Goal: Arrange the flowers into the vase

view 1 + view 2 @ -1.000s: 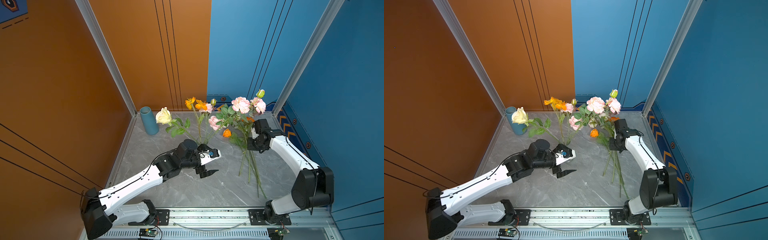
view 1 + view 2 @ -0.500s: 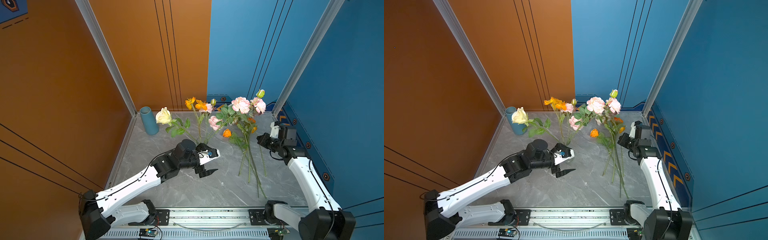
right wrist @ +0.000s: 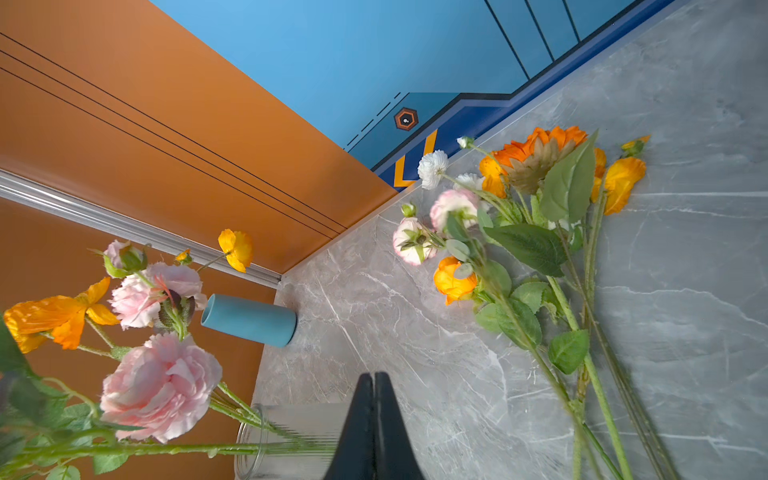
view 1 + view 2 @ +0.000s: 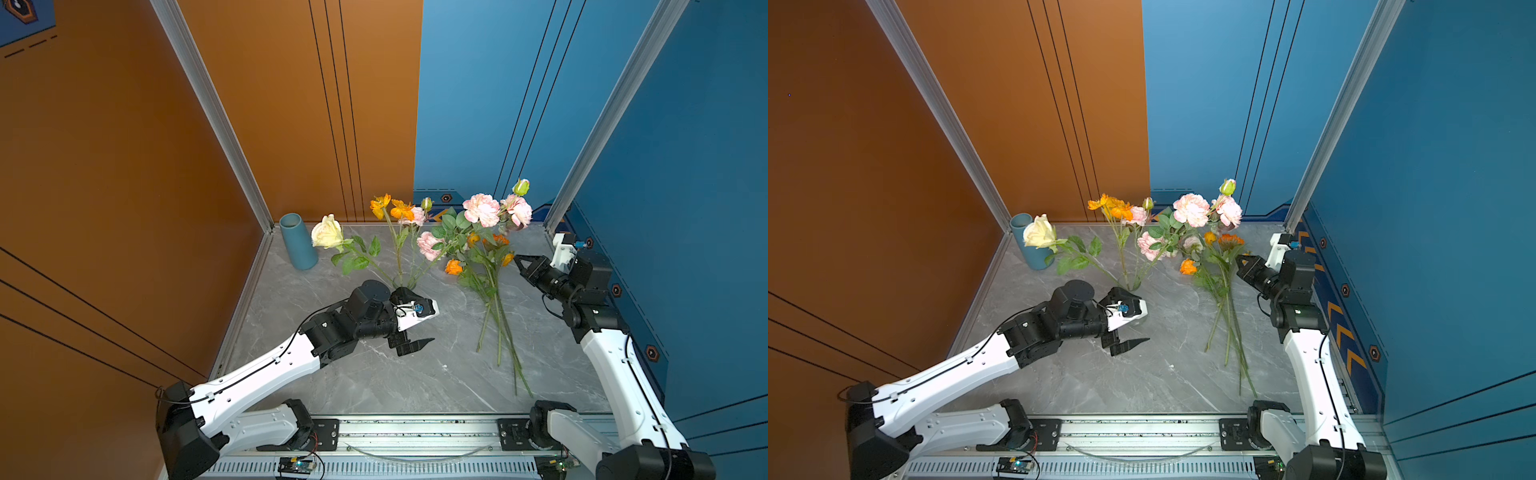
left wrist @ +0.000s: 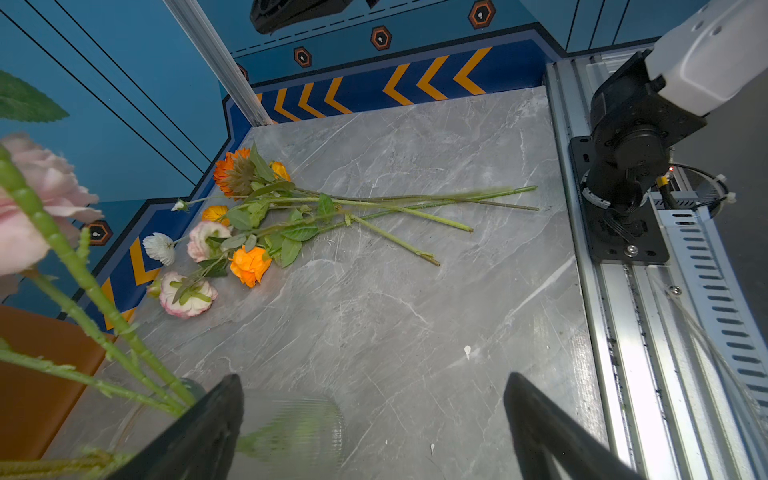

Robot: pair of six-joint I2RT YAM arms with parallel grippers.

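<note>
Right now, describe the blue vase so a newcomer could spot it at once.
Find the far left corner of the table, by the orange wall. The blue vase stands upright there. Unlike the clear glass vase holding stems, it is opaque and empty.

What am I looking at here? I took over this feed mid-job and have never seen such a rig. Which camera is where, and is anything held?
Two robot arms are mounted at the near edge of a grey table. The two wide pictures come from two overhead cameras; the other two from a camera on each arm's wrist. Several flowers stand in a clear glass vase; a loose bunch lies flat on the table near the right arm. A blue vase stands in the far left corner. The left fingers are open with nothing between them. The right fingers are shut and empty.
</note>
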